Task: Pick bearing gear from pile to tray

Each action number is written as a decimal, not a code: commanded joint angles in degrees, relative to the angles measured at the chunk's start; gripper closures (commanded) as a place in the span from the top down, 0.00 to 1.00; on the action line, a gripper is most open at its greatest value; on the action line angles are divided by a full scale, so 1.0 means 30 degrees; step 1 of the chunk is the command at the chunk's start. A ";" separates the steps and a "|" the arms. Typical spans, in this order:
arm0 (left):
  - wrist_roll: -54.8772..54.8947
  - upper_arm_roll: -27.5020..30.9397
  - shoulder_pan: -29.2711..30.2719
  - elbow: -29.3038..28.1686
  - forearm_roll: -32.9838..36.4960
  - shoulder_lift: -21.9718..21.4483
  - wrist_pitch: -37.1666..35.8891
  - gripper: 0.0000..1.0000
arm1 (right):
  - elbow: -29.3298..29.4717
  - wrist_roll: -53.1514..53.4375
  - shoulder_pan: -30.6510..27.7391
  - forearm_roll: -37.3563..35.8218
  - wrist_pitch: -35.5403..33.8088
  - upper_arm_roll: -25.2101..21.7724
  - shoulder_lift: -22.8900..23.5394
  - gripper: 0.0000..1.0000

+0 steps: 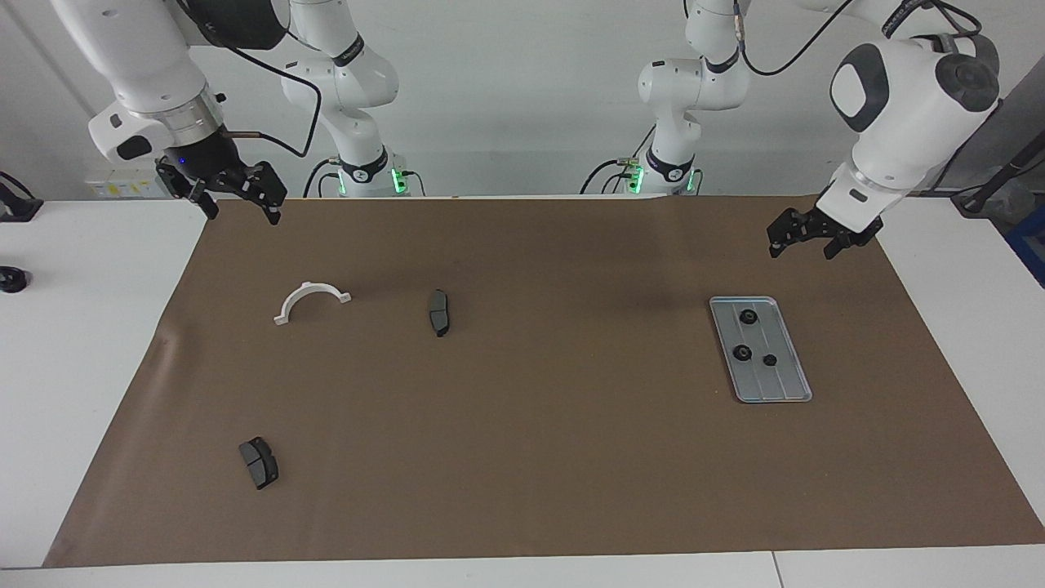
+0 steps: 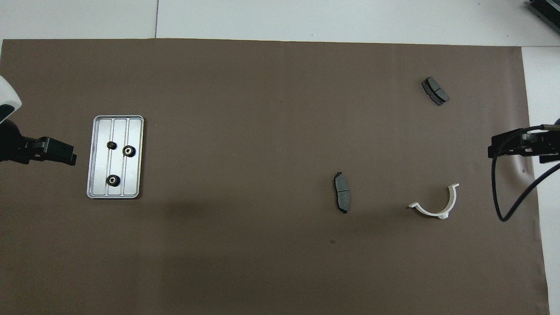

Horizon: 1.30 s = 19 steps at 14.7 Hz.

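The silver tray (image 1: 780,380) (image 2: 133,131) lies on the brown mat toward the left arm's end of the table. Three small black bearing gears (image 1: 742,352) (image 2: 128,151) sit in it. The pile's parts lie scattered toward the right arm's end: a white half-ring bracket (image 1: 310,300) (image 2: 437,203), a dark brake pad (image 1: 438,312) (image 2: 341,191), and a second brake pad (image 1: 259,462) (image 2: 435,90) farther from the robots. I see no loose gear among them. My left gripper (image 1: 800,251) (image 2: 65,154) hangs open and empty over the mat beside the tray. My right gripper (image 1: 245,214) (image 2: 492,151) hangs open and empty over the mat's edge.
A brown mat (image 1: 522,425) covers most of the white table. A small black object (image 1: 12,279) sits on the bare table at the right arm's end. A black cable (image 2: 512,205) loops down from the right wrist.
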 commanded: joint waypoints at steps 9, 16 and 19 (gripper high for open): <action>-0.1644 -0.0210 0.0398 0.1961 -0.0909 0.0258 -0.1749 1.00 | -0.0175 -0.0443 -0.0057 0.0209 0.0080 -0.0010 -0.0220 1.00; -0.1590 -0.0063 0.0456 0.1493 -0.0911 -0.0093 -0.2101 1.00 | -0.0175 -0.0443 -0.0057 0.0209 0.0080 -0.0010 -0.0220 1.00; -0.1094 -0.0122 0.0222 0.1317 0.0229 -0.0152 -0.1897 1.00 | -0.0175 -0.0443 -0.0057 0.0209 0.0080 -0.0010 -0.0220 1.00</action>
